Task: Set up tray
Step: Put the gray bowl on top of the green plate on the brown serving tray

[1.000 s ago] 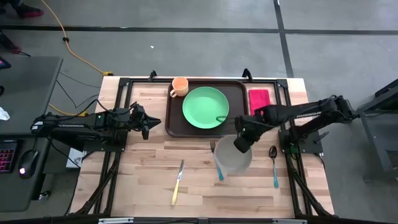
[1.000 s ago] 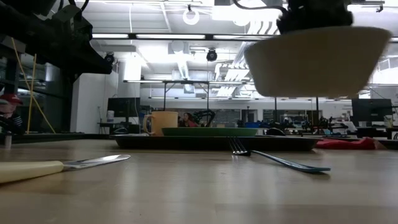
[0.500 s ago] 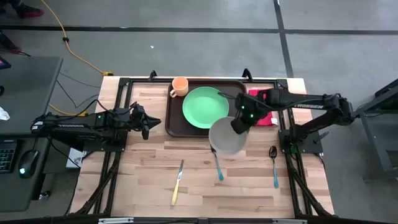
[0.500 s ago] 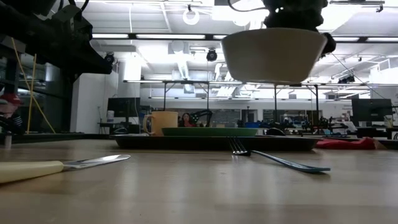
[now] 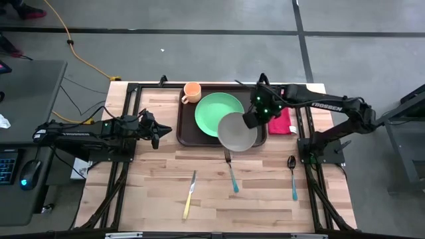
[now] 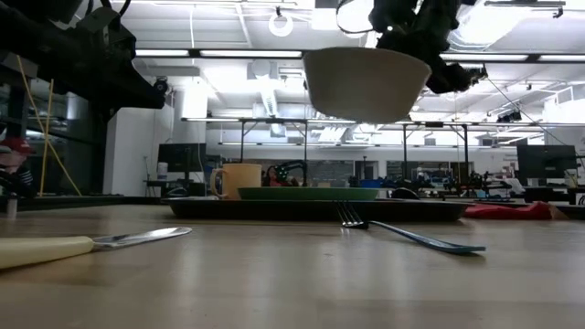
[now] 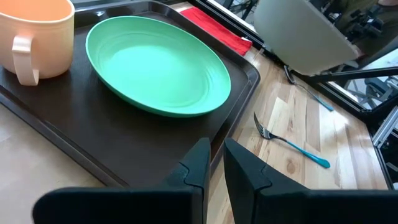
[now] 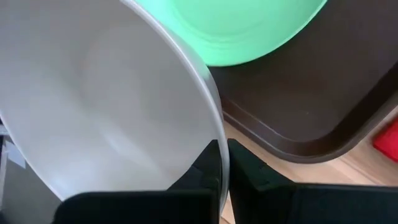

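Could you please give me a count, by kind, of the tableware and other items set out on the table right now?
Tray: 1
Green plate: 1
Mug: 1
Bowl, held in the air by the right gripper: 1
Red napkin: 1
Fork: 1
Knife: 1
Spoon: 1
Total: 8

Bowl (image 5: 237,131) hides tray (image 5: 189,136) edge, plate (image 5: 214,113) edge.
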